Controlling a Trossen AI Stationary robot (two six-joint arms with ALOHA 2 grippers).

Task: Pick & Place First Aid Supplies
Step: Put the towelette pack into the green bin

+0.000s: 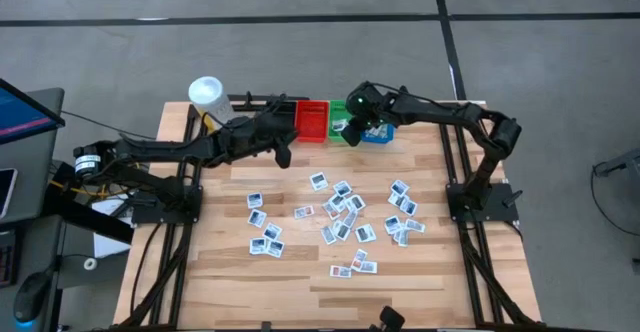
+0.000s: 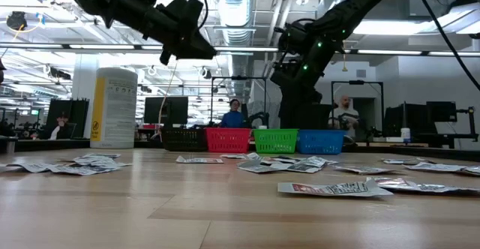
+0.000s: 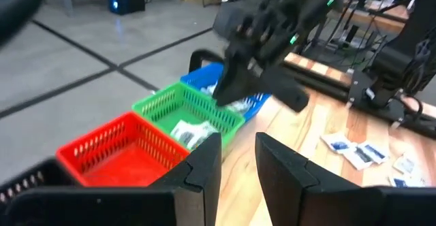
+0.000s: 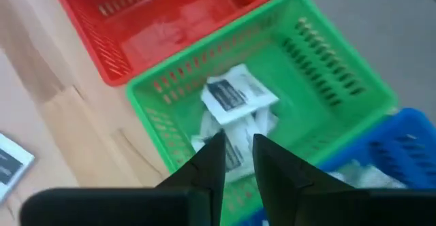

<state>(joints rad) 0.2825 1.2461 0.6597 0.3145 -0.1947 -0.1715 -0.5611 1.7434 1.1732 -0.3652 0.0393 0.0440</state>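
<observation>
Bins, far edge of the wooden table [image 1: 300, 272], in a row: black bin [image 2: 184, 139], red bin [image 1: 310, 120], green bin [image 1: 340, 122], blue bin [image 1: 380, 133].

- Red bin: the right wrist view shows its floor bare.
- Green bin: several white packets [image 4: 235, 114] piled inside, the top one with dark print. The high view partly hides these under the arm.
- Blue bin: white packets visible at one corner in the right wrist view; the rest is hidden.
- Black bin: contents cannot be told.

Loose first aid packets [image 1: 340, 212]: dozens scattered flat across the middle of the table, well apart from the bins.

Right gripper [image 4: 237, 159]: above the green bin, fingers slightly parted, nothing between them.

Left gripper [image 3: 238, 161]: raised beside the red bin, fingers a narrow gap apart, empty.

White-capped bottle [image 1: 207, 94]: table's far left corner; the low view shows its yellow side strip.

Low view only: people seated in the room behind.
</observation>
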